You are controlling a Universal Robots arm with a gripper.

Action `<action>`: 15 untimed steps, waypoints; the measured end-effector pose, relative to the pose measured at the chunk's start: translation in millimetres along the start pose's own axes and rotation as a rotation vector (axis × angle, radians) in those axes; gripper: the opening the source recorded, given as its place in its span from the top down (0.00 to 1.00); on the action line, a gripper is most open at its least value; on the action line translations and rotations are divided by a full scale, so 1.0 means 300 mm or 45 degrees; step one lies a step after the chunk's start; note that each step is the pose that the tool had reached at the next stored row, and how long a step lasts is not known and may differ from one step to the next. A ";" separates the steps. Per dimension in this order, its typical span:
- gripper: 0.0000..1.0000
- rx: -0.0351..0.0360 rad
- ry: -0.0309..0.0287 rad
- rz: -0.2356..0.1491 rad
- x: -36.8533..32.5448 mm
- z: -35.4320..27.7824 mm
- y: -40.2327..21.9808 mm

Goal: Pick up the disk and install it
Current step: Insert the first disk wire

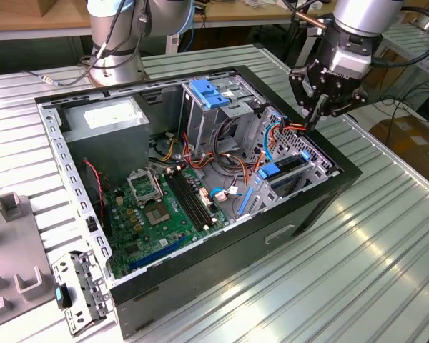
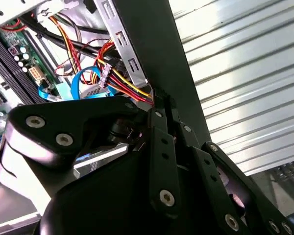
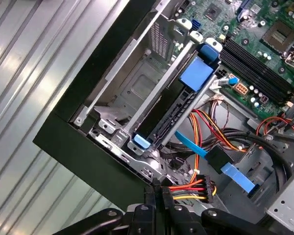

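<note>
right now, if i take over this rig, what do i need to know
Gripper: nearly shut, red and yellow cables between the fingers. It hangs over the computer case's drive corner, tips holding the red and yellow cable bundle.
Disk: on edge in the metal drive cage, blue rails showing at both ends, not in the gripper.
Done: disk picked up and placed in its bay.
Left: can't tell whether it is fully seated or cabled.
</note>
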State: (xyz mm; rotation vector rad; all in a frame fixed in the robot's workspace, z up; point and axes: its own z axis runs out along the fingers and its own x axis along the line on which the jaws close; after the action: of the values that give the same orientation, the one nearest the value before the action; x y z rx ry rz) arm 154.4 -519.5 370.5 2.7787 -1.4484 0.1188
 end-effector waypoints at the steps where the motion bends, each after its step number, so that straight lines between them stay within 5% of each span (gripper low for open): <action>1: 0.83 -0.0013 0.0005 0.019 0.000 0.000 0.000; 10: 0.83 -0.0206 0.0088 0.295 0.000 0.000 0.000; 15: 0.83 -0.0251 0.0107 0.357 -0.009 -0.001 0.012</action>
State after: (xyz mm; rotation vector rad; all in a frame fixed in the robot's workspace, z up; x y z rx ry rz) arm 149.9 -519.5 370.5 2.5400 -1.8170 0.1160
